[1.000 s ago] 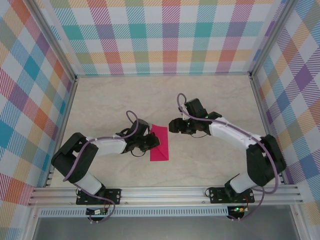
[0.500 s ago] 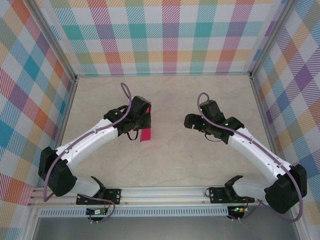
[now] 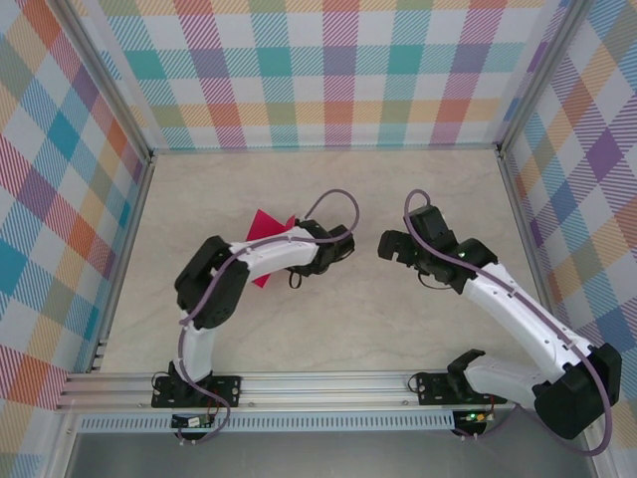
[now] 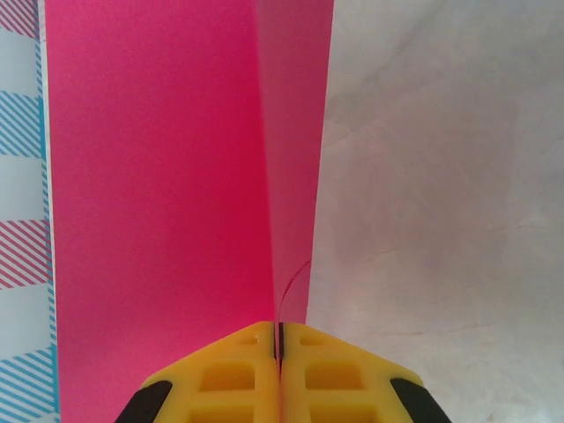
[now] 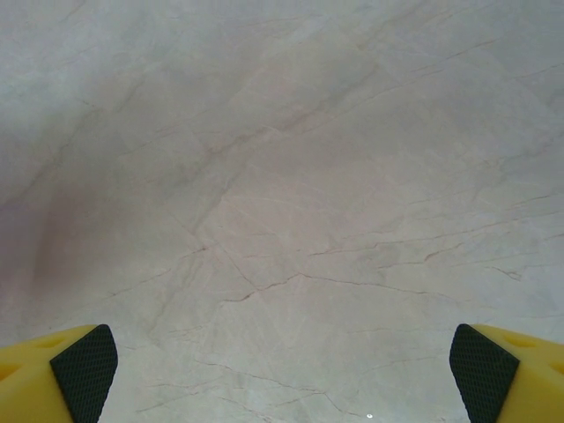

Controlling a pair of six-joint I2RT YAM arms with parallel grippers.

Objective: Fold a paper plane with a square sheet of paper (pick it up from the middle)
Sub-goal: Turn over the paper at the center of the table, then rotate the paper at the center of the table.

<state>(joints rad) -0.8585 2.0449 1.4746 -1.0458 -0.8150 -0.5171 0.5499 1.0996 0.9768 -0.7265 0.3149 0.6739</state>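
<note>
The two arms are bolted side by side at the near edge of the surface [image 3: 348, 329]. From above, the left arm [image 3: 204, 289] goes up and then bends across to the right. Its white forearm hides part of the pink paper [image 3: 267, 225]. A bit of the paper pokes out past the forearm on the far side and a bit on the near side.

In the left wrist view, the left gripper [image 4: 279, 339] has its jaws pressed tight together. The pink paper is pinched between them. The yellow fingers [image 4: 220, 379] touch the paper on both sides. From the jaws the paper runs straight away. It is wide on the left of the pinch and thin on the right. A long straight line goes up the paper from the pinch. It may be a fold or the edge of a second layer, and I cannot tell which. I also cannot tell if the paper touches the surface.

The right gripper [image 3: 387, 247] is over the middle of the surface, to the right of the left arm's wrist. It is well apart from the paper. Its jaws are spread wide and hold nothing. In the right wrist view, bare marbled surface shows between its two fingers.

Farthest away stand the checked walls [image 3: 338, 70].
</note>
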